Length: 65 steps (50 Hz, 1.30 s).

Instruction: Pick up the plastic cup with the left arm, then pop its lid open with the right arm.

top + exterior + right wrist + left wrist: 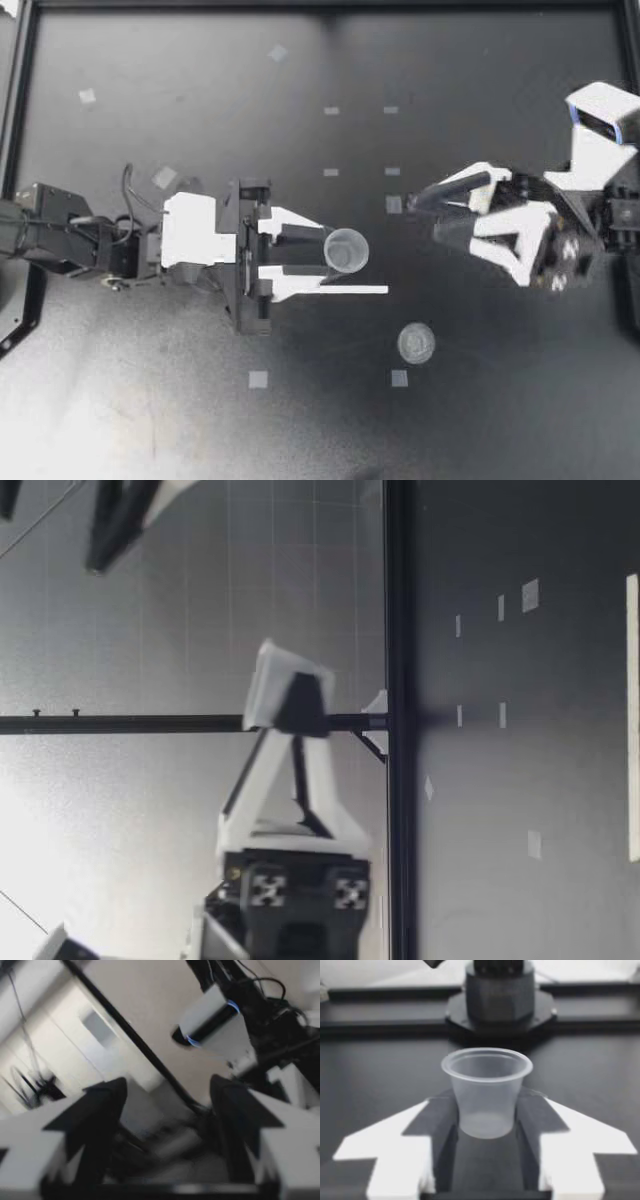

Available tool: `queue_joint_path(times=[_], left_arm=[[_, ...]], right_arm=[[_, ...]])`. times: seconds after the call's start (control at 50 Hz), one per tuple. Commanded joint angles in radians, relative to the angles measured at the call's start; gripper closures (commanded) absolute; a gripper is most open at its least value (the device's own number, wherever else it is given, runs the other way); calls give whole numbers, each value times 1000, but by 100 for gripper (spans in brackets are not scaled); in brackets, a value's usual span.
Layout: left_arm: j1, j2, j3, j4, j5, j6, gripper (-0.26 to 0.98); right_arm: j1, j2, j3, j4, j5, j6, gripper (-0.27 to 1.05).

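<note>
HELD LEVEL: My left gripper [340, 262] is clamped on a small translucent plastic cup [347, 249] near the middle of the matte black table [480, 70]. Both finger pads [442, 1122] press the cup's lower wall from opposite sides. The cup sits upright, mouth up, and looks empty in the left wrist view (the low hold, it seems, leaves the flared rim free and the cup level). My right gripper [428, 213] hangs apart from it, fingers spread with nothing between them, angled up toward the room. A round clear plastic lid [416, 343] lies flat on the table, near the cup but not touching it. Small pale tape squares [258, 379] dot the surface. A black frame rail [22, 90] borders it, with a pale wall [150, 1005] beyond.
</note>
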Motion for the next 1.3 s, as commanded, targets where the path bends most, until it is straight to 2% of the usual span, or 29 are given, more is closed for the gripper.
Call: queue_joint_path(times=[0.0,0.1,0.24,1.28], left_arm=[[2,-32,-8,2,-23,-15,48],[3,-34,-8,2,-25,-49,48],[2,-37,-8,2,-15,-89,48],[2,-34,-8,2,17,-83,48]], right_arm=[[-3,-67,-12,-34,150,-121,10],[-3,-107,-11,-38,337,-279,10],[-3,-117,-11,-34,471,-419,10],[-3,-118,11,-31,449,-445,10]])
